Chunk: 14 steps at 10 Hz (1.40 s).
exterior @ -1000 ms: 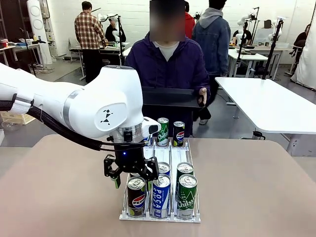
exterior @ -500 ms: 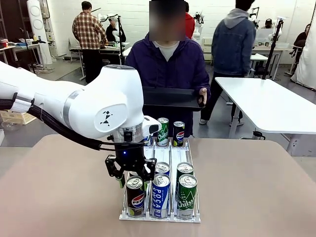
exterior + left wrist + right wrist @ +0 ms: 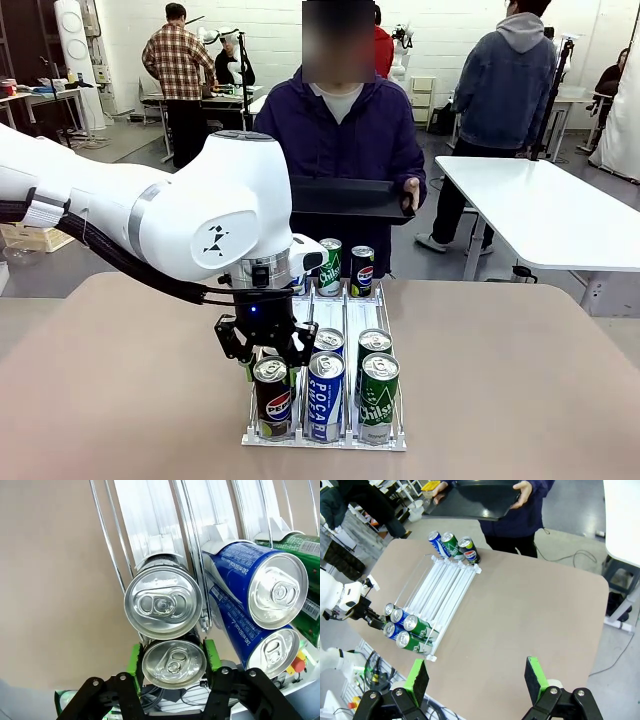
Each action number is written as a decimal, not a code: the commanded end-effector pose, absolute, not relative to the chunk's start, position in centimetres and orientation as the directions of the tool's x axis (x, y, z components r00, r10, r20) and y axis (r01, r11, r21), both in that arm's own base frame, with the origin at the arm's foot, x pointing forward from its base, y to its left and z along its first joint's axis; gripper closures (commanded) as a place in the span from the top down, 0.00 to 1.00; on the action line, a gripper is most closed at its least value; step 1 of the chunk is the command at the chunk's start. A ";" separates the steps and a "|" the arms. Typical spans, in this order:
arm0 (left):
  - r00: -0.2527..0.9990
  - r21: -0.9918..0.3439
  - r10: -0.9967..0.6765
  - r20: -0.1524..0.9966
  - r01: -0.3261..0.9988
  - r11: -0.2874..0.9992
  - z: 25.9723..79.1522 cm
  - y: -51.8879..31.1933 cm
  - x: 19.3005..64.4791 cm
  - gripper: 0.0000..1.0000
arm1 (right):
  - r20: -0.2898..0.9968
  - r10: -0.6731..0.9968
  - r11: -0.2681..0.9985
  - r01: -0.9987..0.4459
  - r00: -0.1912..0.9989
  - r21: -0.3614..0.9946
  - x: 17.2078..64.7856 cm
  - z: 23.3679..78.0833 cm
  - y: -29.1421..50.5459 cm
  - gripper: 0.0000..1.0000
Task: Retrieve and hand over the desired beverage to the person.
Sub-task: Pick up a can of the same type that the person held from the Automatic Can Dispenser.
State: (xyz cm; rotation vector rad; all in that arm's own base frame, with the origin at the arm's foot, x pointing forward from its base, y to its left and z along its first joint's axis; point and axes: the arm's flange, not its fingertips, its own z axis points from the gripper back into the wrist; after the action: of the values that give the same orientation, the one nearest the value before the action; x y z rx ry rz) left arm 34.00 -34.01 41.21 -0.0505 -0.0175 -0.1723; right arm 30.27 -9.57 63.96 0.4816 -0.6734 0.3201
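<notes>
Pads [image 3: 418,681] of the right claw [image 3: 477,676] stand wide apart, released, with nothing between them, high above the desk [image 3: 530,610]. At the near end of the rack [image 3: 325,441] the left claw [image 3: 272,352] is clenched on the top of the Pepsi can [image 3: 275,402], which stands at the front of the left lane. In the left wrist view a green pad sits tight against each side of that can's rim.

Just beside it stand a blue Pocari can [image 3: 325,398] in the middle lane and a green can [image 3: 378,402] in the right lane. A second row stands right behind them. The left wrist view shows a silver-topped can [image 3: 163,602] touching the gripped one from behind. Bare white lanes run on from there.

At the rack's far end three more cans stand together: a blue one [image 3: 435,537], a green one [image 3: 330,266] and a far Pepsi can [image 3: 362,271].

Beyond the desk's far edge the person [image 3: 340,130] stands facing the robot, holding a dark tray [image 3: 345,197] level at waist height, one hand [image 3: 410,195] gripping its end.
</notes>
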 end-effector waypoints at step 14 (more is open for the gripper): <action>0.949 0.099 -0.249 0.195 0.234 0.967 66.5 -38.6 34.9 0.00 | 0.665 0.135 0.834 -0.447 0.735 0.325 30.2 63.9 -9.6 1.00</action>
State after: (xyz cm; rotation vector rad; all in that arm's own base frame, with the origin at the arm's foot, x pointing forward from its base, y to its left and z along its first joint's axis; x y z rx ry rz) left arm 33.54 -37.81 65.49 0.0452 -0.2166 -0.2279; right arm 30.27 -9.57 63.96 0.4816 -0.6735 0.3201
